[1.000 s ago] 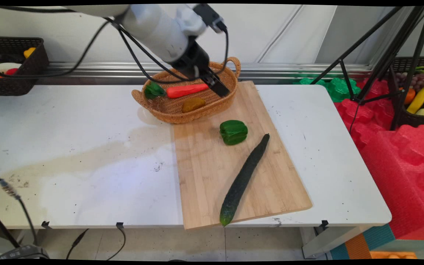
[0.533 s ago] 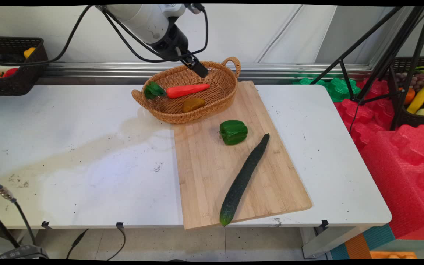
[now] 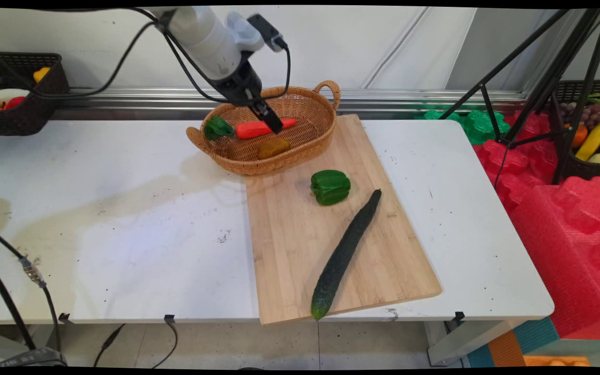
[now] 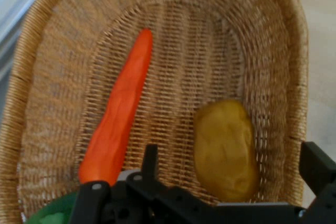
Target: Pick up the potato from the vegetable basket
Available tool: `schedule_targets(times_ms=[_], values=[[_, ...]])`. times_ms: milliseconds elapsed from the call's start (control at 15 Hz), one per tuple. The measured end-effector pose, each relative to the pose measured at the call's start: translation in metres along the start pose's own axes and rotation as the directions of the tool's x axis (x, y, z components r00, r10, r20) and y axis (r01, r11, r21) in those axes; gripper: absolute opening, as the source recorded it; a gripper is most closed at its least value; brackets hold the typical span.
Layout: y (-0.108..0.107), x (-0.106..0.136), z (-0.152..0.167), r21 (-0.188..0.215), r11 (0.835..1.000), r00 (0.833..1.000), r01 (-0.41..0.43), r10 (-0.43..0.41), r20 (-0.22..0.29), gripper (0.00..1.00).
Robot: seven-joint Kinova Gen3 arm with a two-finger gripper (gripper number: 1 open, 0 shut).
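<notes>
A woven basket [image 3: 279, 162] at the table's back holds an orange carrot [image 3: 247, 130] with a green top [image 3: 217, 127] and a brownish potato [image 3: 273, 148]. My gripper [image 3: 272, 121] hangs above the basket, well over the carrot's middle. In the hand view the gripper [image 4: 232, 155] is open, its fingers [image 4: 150, 157] spread wide. The potato [image 4: 226, 150] lies between them and the carrot [image 4: 118, 119] lies to the left of the left finger. Nothing is held.
A wooden cutting board [image 3: 300, 260] in front of the basket carries a green bell pepper [image 3: 330, 186] and a long dark cucumber [image 3: 346, 252]. A dark crate [image 3: 24, 117] of toy food stands at the back left. A tripod [image 3: 539, 78] and red foam [image 3: 565, 219] are at the right.
The gripper left the basket's right side, rose past the back rim, then came down and leftward over the carrot. The vegetables have not moved.
</notes>
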Motion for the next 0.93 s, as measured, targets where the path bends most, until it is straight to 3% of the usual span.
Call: schedule_targets(times_ms=[467,933], values=[[-0.005,0.004,0.042,-0.048,0.999,0.995,-0.020,0.024,0.093,1.00],[-0.020,0.007,0.070,-0.074,0.997,0.989,-0.014,0.025,0.147,1.00]])
